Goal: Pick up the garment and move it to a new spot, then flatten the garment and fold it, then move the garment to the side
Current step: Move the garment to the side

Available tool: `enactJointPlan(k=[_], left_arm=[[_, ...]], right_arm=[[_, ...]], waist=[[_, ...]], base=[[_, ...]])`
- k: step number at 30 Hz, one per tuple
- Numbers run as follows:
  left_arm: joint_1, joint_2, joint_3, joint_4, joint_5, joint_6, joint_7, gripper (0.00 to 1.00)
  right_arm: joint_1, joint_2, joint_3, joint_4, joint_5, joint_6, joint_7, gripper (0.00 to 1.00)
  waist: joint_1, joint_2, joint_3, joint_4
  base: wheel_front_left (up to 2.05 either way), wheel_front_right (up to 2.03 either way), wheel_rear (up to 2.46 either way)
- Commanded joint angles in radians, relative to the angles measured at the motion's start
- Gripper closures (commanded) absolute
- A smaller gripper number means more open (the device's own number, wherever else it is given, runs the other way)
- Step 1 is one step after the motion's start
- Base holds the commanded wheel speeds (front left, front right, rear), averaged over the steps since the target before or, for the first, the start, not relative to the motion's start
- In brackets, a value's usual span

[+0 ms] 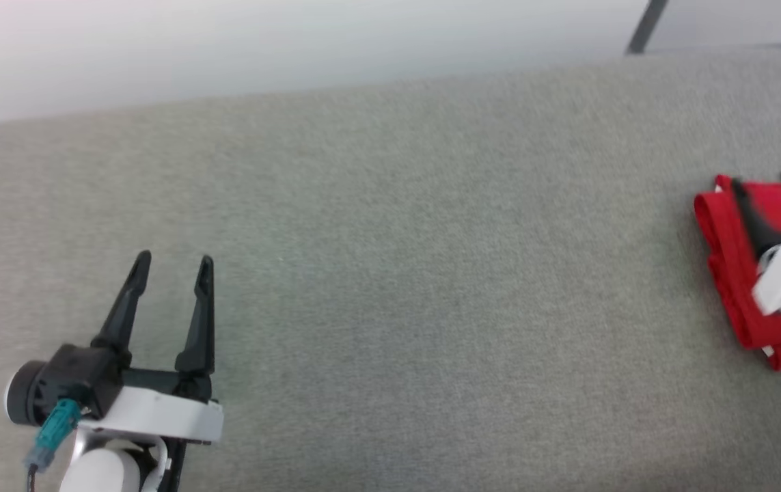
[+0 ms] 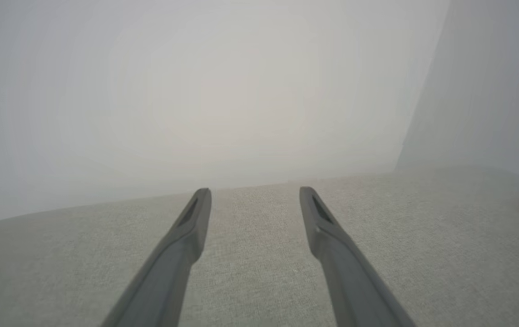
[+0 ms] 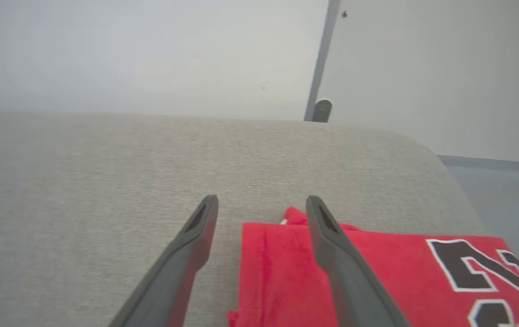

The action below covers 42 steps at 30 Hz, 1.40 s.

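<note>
Right gripper [image 3: 261,202]: jaws spread wide, nothing pinched. In the right wrist view one finger crosses the garment [image 3: 391,272] at lower centre and the other is over bare grey fabric surface [image 3: 82,190]. You can't tell whether the finger touches the cloth.

Left gripper [image 1: 175,260]: lower left of the head view, also wide open and empty, well apart from the shirt.

The garment lies folded into a compact red stack at the far right of the head view, cut off by the frame edge.

Risks:
- If you pull the right gripper back low, a fingertip could catch the top layer and drag the fold open. Lift clear first.
- The stack looks close to the rounded end of the surface, with floor [image 3: 504,190] just beyond it at centre right of the wrist view. A sideways nudge may tip it off.

View differences:
- The right wrist view shows the black-and-white printed numeral at lower right. In the head view it lies out of frame, past the right edge.
- The head view shows both grippers and the gap between them.
- The left wrist view catches just a red sliver at the right edge.
</note>
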Motion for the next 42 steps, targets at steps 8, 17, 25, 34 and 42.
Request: enactJointPlan(k=[8, 17, 25, 34, 42], left_arm=[[0.074, -0.022, 0.035, 0.036, -0.001, -0.017, -0.002, 0.00], [0.163, -0.048, 0.063, 0.062, -0.001, -0.032, -0.003, 0.00], [0.232, -0.071, 0.096, 0.040, 0.001, -0.036, -0.002, 0.00], [0.321, -0.088, 0.134, -0.007, -0.005, -0.039, -0.002, 0.00], [0.370, -0.097, 0.141, -0.058, 0.009, -0.041, -0.003, 0.00]], right_arm=[[0.145, 0.064, 0.036, -0.118, 0.025, -0.001, -0.122, 0.00], [0.339, 0.126, -0.097, -0.202, -0.036, -0.001, -0.180, 0.00], [0.507, 0.175, -0.265, -0.333, -0.137, -0.001, -0.184, 0.00], [0.692, 0.287, -0.401, -0.526, -0.245, -0.001, -0.144, 0.00], [0.813, 0.356, -0.512, -0.684, -0.321, -0.001, -0.081, 0.00]], waist=[[0.0000, 0.0000, -0.138, 0.077], [0.0000, 0.0000, -0.193, 0.098], [0.0000, 0.0000, -0.220, 0.119], [0.0000, 0.0000, -0.255, 0.143], [0.0000, 0.0000, -0.264, 0.154]], base=[[0.00, 0.00, 0.00], [0.00, 0.00, 0.00], [0.00, 0.00, 0.00], [0.00, 0.00, 0.00], [0.00, 0.00, 0.00]])
